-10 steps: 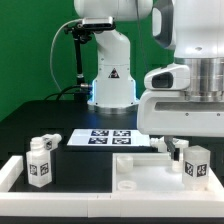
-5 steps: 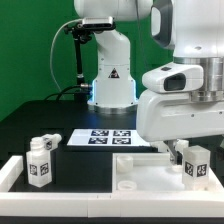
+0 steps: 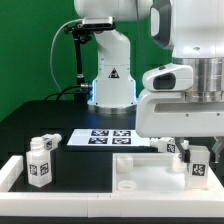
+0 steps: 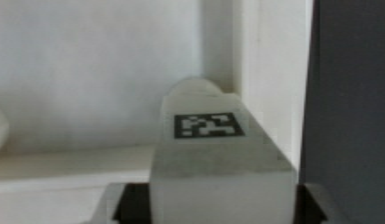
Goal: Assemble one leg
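My gripper [image 3: 197, 160] is at the exterior view's right, shut on a leg [image 3: 199, 165], a white blocky peg with black-and-white tags. In the wrist view the leg [image 4: 215, 150] stands between the two dark fingers [image 4: 136, 205], one tag facing the camera. It sits at the right end of the large white square tray-like piece [image 3: 150, 178]; I cannot tell whether it touches. One more leg stands at the left near the front. The arm's bulky white hand hides the gripper's upper part.
The marker board [image 3: 108, 137] lies flat mid-table behind the tray-like piece. The robot base [image 3: 110, 85] stands at the back centre. A white rail [image 3: 12, 178] runs along the front left edge. Black tabletop shows between the left leg and the tray-like piece.
The arm's hand has stayed in place. The held leg has moved a little right and down. The other parts have not moved.
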`<state>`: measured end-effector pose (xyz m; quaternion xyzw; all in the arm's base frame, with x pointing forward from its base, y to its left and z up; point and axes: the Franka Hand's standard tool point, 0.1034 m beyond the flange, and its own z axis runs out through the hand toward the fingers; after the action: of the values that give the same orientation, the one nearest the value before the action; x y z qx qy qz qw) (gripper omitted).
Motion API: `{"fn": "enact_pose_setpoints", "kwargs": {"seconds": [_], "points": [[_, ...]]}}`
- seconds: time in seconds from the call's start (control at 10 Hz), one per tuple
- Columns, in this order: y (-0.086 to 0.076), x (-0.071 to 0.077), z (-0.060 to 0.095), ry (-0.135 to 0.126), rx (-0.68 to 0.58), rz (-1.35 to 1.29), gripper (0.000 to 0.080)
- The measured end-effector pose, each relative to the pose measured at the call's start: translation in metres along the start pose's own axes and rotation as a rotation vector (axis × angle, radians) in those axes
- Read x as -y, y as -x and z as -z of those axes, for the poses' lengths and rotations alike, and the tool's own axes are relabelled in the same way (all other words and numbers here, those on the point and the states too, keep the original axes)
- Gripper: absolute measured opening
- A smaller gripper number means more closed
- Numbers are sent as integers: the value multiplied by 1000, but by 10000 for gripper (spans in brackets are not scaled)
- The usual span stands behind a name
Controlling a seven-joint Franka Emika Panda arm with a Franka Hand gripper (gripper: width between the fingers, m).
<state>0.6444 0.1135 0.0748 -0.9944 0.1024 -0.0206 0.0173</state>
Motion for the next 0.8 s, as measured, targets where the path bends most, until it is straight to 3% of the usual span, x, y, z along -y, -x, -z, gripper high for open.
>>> {"fn": "enact_pose_setpoints", "kwargs": {"seconds": [0.3, 0.5, 0.8], "points": [[4, -2, 3, 28, 34, -552, 287], [2, -5, -1, -16, 61, -883, 287], [2, -5, -1, -19, 64, -993, 287]]}}
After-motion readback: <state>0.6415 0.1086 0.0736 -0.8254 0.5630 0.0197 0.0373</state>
